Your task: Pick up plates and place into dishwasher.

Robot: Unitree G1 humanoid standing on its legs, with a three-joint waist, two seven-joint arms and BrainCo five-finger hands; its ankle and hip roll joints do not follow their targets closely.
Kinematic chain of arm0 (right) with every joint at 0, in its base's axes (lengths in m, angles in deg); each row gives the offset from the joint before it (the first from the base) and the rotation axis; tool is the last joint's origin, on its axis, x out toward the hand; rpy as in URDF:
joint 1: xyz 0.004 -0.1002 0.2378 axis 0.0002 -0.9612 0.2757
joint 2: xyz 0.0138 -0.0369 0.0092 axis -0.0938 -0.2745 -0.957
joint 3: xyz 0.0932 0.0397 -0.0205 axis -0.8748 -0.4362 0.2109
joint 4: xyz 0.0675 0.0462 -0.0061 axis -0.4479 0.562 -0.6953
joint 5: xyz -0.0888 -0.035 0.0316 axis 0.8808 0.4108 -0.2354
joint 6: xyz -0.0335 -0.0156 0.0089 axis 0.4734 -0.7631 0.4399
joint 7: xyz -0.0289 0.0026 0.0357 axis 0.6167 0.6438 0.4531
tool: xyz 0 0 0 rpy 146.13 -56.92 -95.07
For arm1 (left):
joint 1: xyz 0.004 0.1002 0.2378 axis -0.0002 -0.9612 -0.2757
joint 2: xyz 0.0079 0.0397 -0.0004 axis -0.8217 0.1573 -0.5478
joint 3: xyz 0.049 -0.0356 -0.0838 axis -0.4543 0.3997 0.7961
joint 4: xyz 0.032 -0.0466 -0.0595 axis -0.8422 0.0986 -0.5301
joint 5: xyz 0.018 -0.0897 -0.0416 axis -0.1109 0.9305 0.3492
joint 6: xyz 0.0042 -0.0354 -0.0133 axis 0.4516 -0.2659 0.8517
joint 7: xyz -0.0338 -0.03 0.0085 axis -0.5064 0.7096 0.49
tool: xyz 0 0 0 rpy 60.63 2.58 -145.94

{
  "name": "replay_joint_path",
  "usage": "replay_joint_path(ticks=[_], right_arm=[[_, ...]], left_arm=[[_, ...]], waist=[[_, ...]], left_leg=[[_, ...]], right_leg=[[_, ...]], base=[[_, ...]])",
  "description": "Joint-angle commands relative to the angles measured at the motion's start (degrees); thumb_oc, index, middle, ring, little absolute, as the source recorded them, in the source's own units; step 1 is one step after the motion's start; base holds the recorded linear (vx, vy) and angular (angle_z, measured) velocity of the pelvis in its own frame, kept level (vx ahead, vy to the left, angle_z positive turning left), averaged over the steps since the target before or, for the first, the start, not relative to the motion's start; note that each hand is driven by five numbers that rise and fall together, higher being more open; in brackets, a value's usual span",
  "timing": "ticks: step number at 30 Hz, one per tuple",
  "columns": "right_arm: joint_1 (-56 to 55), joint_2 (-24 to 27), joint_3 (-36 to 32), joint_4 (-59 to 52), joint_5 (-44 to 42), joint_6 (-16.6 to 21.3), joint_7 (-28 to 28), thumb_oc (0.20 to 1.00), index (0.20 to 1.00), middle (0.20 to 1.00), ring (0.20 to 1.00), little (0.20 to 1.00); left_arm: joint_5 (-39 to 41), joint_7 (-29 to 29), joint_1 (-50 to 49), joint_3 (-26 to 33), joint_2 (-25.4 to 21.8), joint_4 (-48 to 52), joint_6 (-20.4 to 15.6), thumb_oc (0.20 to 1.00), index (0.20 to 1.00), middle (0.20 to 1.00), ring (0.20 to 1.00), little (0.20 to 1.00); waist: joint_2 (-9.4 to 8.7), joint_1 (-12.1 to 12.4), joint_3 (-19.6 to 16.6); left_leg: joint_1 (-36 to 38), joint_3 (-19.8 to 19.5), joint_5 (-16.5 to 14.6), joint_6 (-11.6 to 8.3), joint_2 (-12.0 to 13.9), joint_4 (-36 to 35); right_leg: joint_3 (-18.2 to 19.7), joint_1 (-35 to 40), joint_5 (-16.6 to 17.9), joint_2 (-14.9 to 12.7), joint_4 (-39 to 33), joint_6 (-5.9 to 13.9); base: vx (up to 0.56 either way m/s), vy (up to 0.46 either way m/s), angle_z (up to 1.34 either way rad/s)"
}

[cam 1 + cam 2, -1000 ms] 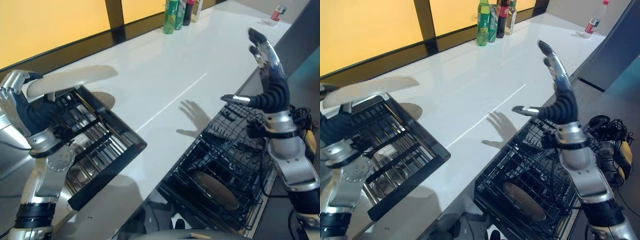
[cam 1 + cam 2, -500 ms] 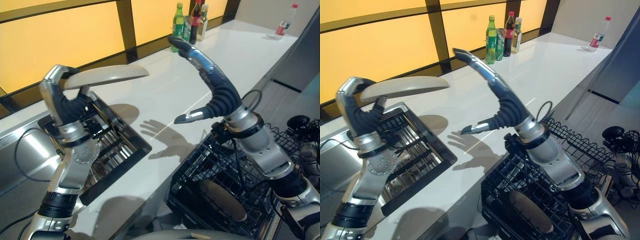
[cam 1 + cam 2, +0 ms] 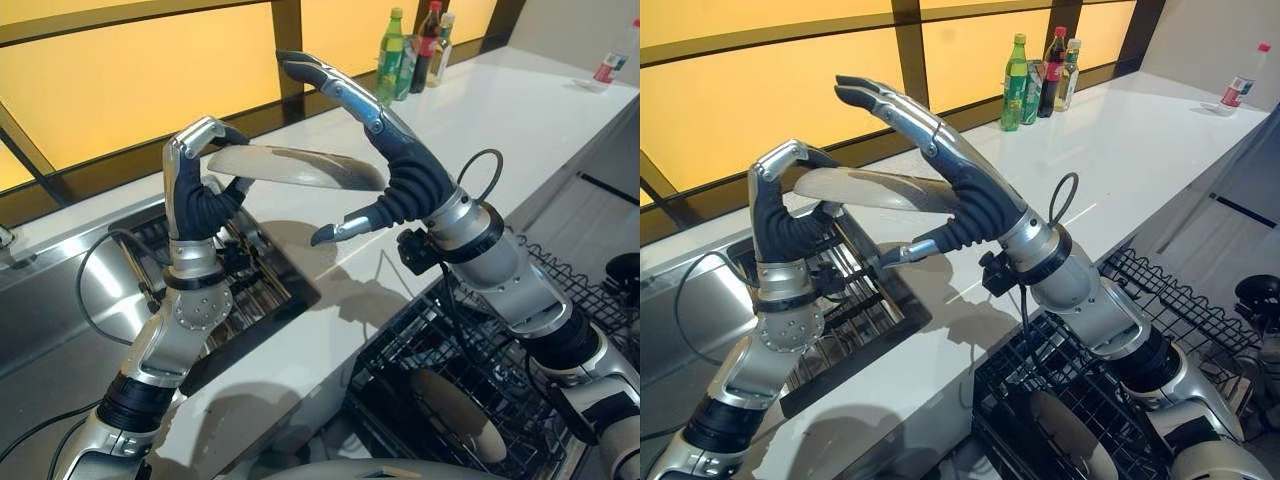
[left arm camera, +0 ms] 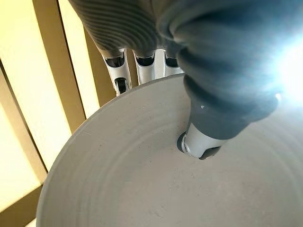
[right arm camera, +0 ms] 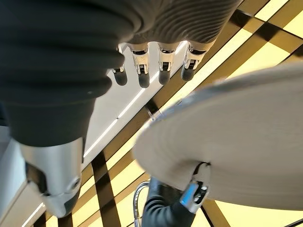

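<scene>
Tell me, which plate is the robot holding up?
The pale plate pinched in its left hand, above the sink rack. The other plate sits in the black dishwasher basket below.

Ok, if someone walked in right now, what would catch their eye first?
Probably the pale plate held up level in the left hand above the dark rack by the sink. Next, the right hand, fingers spread open, reaching over it. Bottles stand at the counter's back.
</scene>
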Motion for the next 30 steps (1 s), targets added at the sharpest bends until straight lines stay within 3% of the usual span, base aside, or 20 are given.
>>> replay_joint_path(ticks=[1, 8, 15, 17, 18, 30], right_arm=[[1.9, 2.3, -2.8, 0.2, 2.4, -0.2, 3.6, 1.0, 1.0, 1.0, 1.0, 1.0], [0.2, 4.8, -6.1, 2.4, 6.6, -1.2, 4.7, 1.0, 1.0, 1.0, 1.0, 1.0], [-3.2, 9.0, -6.8, 3.8, 10.1, -7.8, -1.1, 1.0, 1.0, 1.0, 1.0, 1.0], [-3.0, 10.1, -6.0, 3.8, 8.6, -8.3, -2.4, 0.282, 0.282, 0.282, 0.282, 0.282], [-2.9, 10.2, -5.6, 3.7, 7.6, -8.2, -2.8, 0.2, 0.2, 0.2, 0.2, 0.2], [0.7, 8.1, -1.5, 5.3, 5.8, -10.2, -5.6, 0.2, 0.2, 0.2, 0.2, 0.2]], left_arm=[[2.1, -1.1, 4.8, -0.6, -3.1, 2.7, -5.4, 0.2, 0.2, 0.2, 0.2, 0.2], [2.2, -0.6, 4.9, -0.9, -4.0, 3.4, -8.4, 0.2, 0.2, 0.2, 0.2, 0.2], [2.0, 0.2, 4.8, -0.1, -5.5, 4.3, -7.8, 0.2, 0.2, 0.2, 0.2, 0.2], [2.0, 0.7, 5.0, -0.1, -5.9, 4.4, -7.4, 0.2, 0.2, 0.2, 0.2, 0.2], [1.8, 1.0, 5.1, -0.3, -5.9, 4.6, -7.1, 0.2, 0.2, 0.2, 0.2, 0.2], [0.9, 1.3, 7.3, -2.0, -4.8, 4.1, -4.9, 0.2, 0.2, 0.2, 0.2, 0.2]], waist=[[-2.59, 0.3, -3.5], [-2.59, -0.1, -3.6], [-2.76, -1.0, -3.6], [-2.84, -1.1, -3.5], [-2.87, -1.2, -3.4], [-3.02, -1.1, -3.3]], left_leg=[[-2.0, -1.6, -3.5, 3.49, -5.3, 0.9], [-1.9, -1.5, -3.5, 3.85, -5.5, 0.6], [-1.8, -1.1, -3.4, 4.15, -5.6, 0.4], [-1.6, -0.8, -3.3, 4.15, -5.4, 0.3], [-1.6, -0.7, -3.3, 4.14, -5.4, 0.3], [-1.1, -0.6, -3.1, 3.93, -5.1, -0.4]], right_leg=[[-1.5, -3.0, -3.2, -3.8, 6.6, 3.22], [-1.7, -3.1, -2.8, -4.2, 6.6, 3.49], [-1.3, -3.6, -2.7, -4.4, 7.3, 3.84], [-1.3, -3.6, -2.7, -4.5, 7.3, 3.91], [-1.4, -3.5, -2.6, -4.6, 7.3, 3.95], [-1.3, -3.1, -2.4, -4.5, 6.6, 4.03]], base=[[-0.02, 0.014, 0.08], [0.0, 0.014, 0.08], [0.0, 0.0, 0.0], [0.0, 0.0, 0.0], [0.0, 0.0, 0.0], [0.0, 0.0, 0.0]])
